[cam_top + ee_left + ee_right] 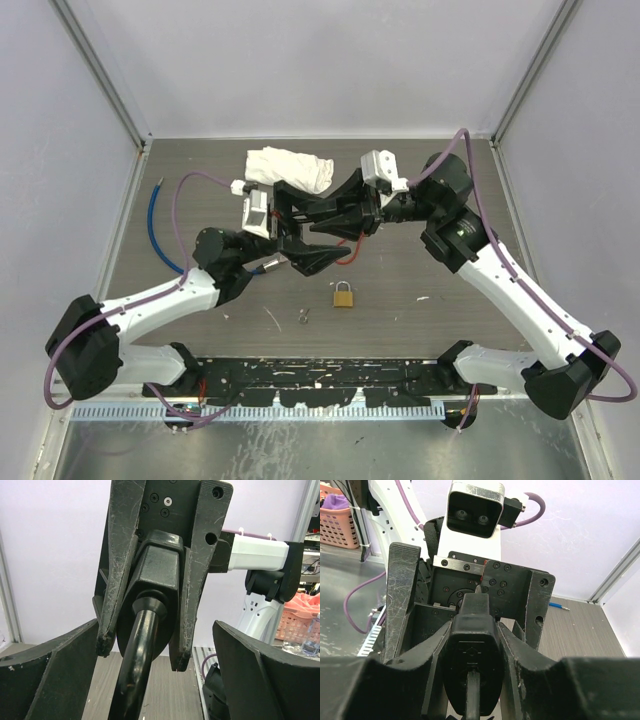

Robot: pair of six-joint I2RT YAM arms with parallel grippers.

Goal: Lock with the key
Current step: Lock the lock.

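Above the middle of the brown wood-grain tabletop (450, 290), the left gripper (155, 625) holds its fingers spread wide and released, either side of the right gripper (472, 635). The right fingers are clenched on the black chunky-handled key (155, 575). A crumpled white cloth (290, 168) lies by the far edge. The small brass padlock (343, 294) sits nearer the near edge, untouched.

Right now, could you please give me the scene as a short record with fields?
right hand: shut on a black handle
left hand: open, its fingers either side of that grip
padlock: lying on the table, apart from both hands
white cloth: on the table behind the hands
blue cable: at the table's left side
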